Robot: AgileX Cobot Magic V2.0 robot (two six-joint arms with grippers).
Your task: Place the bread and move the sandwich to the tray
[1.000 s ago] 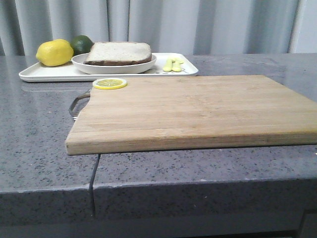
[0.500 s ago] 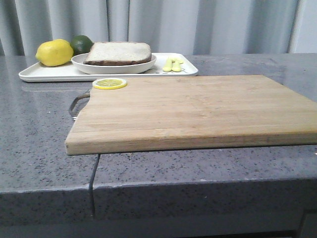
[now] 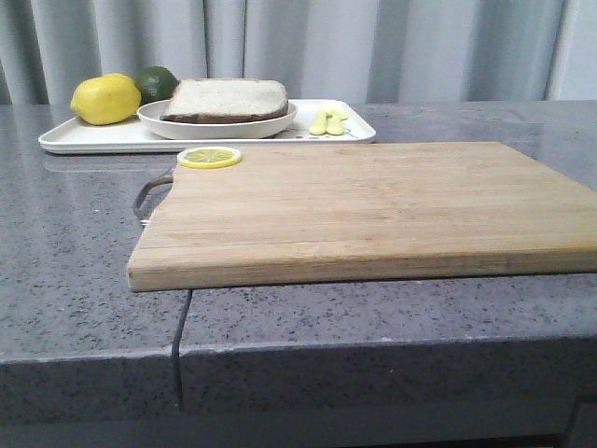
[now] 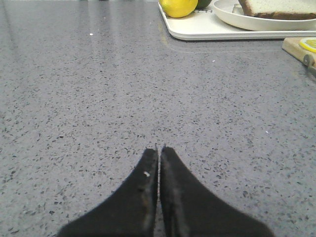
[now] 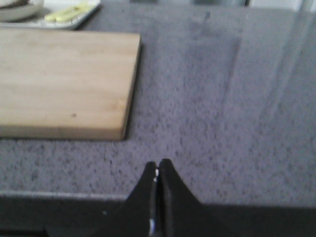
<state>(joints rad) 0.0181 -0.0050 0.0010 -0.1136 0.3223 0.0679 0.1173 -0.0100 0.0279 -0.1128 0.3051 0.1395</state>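
Observation:
The bread [image 3: 229, 97], a thick slice with a dark crust, lies in the round white dish [image 3: 216, 125] on the white tray [image 3: 93, 137] at the back left. No egg shows under it. The bread [image 4: 276, 7] and tray [image 4: 207, 29] also show in the left wrist view. My left gripper [image 4: 159, 149] is shut and empty over bare countertop, short of the tray. My right gripper [image 5: 157, 164] is shut and empty near the counter's front edge, beside the cutting board's corner. Neither gripper shows in the front view.
A wooden cutting board [image 3: 373, 205] with a metal handle [image 3: 147, 194] fills the middle of the grey counter; a lemon slice [image 3: 209, 157] lies on its back left corner. A lemon [image 3: 105, 99] and a lime [image 3: 157, 82] sit on the tray, with a small yellow print [image 3: 327, 121].
The whole front view has shifted a few pixels to the right. Nothing on the counter has moved relative to anything else.

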